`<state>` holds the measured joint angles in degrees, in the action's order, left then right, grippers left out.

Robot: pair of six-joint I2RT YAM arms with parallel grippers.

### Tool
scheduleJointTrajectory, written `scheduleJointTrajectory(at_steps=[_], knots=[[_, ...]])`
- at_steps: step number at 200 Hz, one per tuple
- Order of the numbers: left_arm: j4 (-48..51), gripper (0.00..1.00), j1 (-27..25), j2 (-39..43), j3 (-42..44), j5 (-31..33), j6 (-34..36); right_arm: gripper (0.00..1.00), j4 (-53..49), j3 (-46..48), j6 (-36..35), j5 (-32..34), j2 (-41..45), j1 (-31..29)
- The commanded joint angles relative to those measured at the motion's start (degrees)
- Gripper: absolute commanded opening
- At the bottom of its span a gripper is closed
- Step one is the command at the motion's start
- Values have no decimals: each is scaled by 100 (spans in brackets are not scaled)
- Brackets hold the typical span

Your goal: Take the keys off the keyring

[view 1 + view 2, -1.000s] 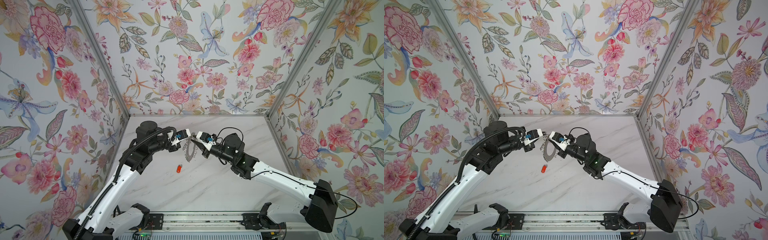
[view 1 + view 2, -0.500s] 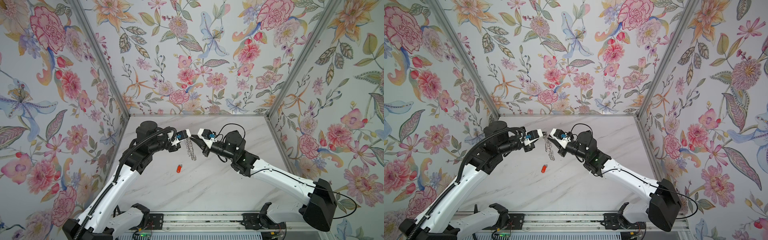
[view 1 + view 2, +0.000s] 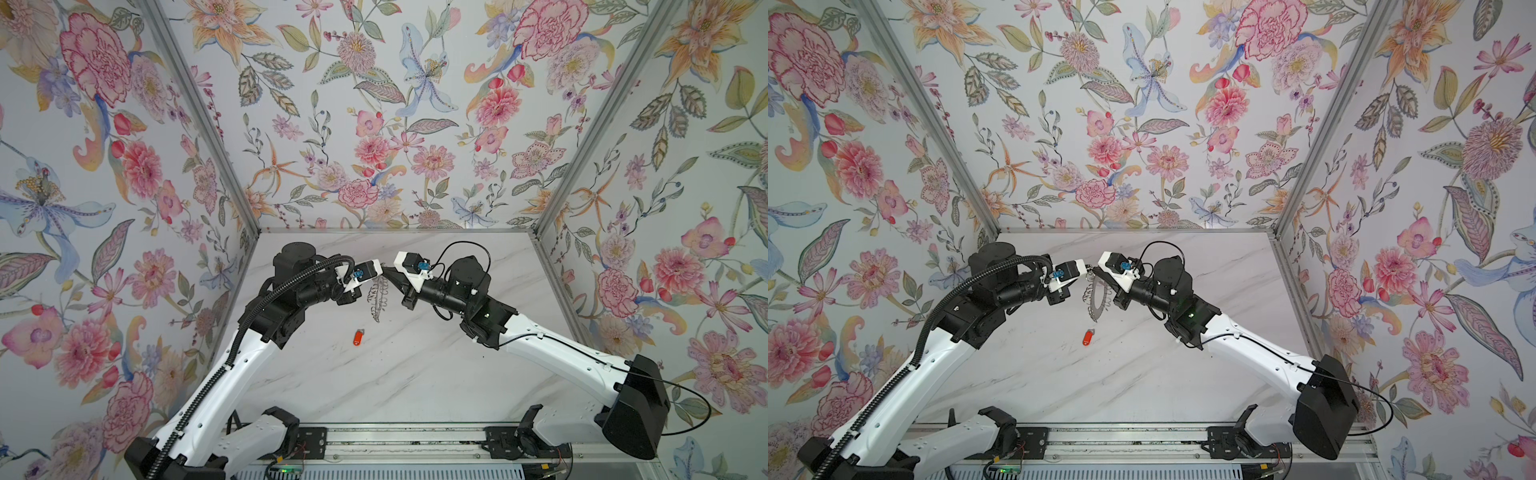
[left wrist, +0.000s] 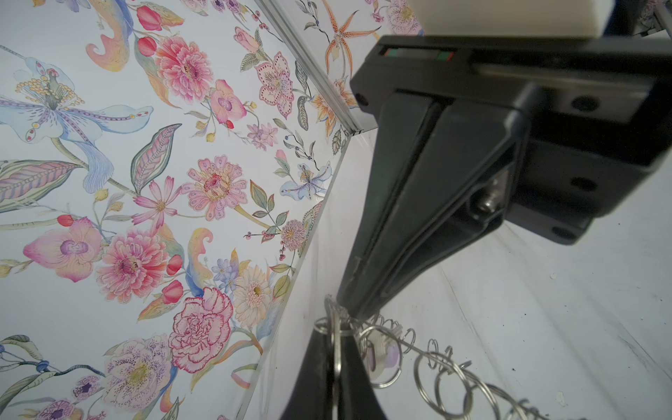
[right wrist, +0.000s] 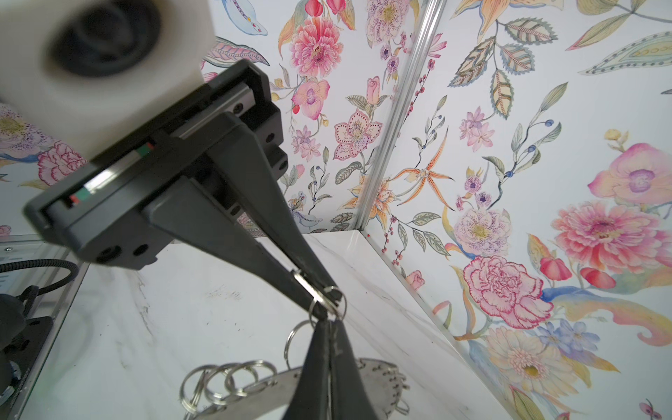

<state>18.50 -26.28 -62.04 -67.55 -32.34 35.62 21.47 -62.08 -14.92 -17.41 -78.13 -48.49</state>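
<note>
The keyring [image 3: 379, 297] [image 3: 1098, 301], a flat silver ring edged with small wire loops, hangs above the marble table between both arms. My left gripper [image 3: 383, 270] [image 4: 336, 329] is shut on a small split ring at the keyring's top. My right gripper [image 3: 388, 272] [image 5: 329, 323] meets it tip to tip, shut on a small ring there. A pale tag [image 4: 382, 354] hangs on a ring beside the left fingertips. The keyring's flat plate [image 5: 254, 396] shows below my right fingers. An orange-red fob [image 3: 358, 337] [image 3: 1088, 337] lies loose on the table under the keyring.
Floral walls close the table [image 3: 374, 386] in on the left, back and right. A metal rail [image 3: 395, 440] with both arm bases runs along the front edge. A black cable [image 3: 461, 249] loops over the right wrist.
My right gripper has closed and come up against the left fingertips. The hanging keyring has swung from nearly face-on to nearly edge-on. The fob has not moved.
</note>
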Motion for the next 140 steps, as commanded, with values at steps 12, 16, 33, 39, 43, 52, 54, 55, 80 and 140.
scheduleJointTrajectory(at_steps=[12, 16, 33, 39, 43, 52, 54, 55, 80, 140], knots=[[-117, 0, -66, 42, -262, 78, 42, 8, -244, -172, 51, -74, -90, 44], [-120, 0, -67, 32, -267, 86, 42, 9, -246, -172, 50, -73, -89, 41], [-132, 0, -64, 34, -260, 109, 42, 9, -301, -168, 61, -75, -89, 66], [-142, 0, -61, 34, -251, 126, 42, 10, -317, -162, 59, -89, -81, 68], [-149, 0, -59, 36, -243, 137, 42, 10, -330, -164, 68, -98, -80, 79], [-170, 0, -66, 51, -240, 170, 42, 10, -354, -154, 83, -133, -71, 88], [-171, 0, -69, 49, -239, 178, 42, 10, -354, -155, 78, -134, -71, 93], [-171, 0, -65, 46, -231, 181, 42, 10, -359, -155, 82, -137, -71, 93], [-215, 0, -68, 60, -223, 110, 33, 10, -402, -189, 111, -194, -75, 112], [-353, 0, -74, 125, -128, -53, 75, 10, -512, -311, 145, -284, -168, 148]])
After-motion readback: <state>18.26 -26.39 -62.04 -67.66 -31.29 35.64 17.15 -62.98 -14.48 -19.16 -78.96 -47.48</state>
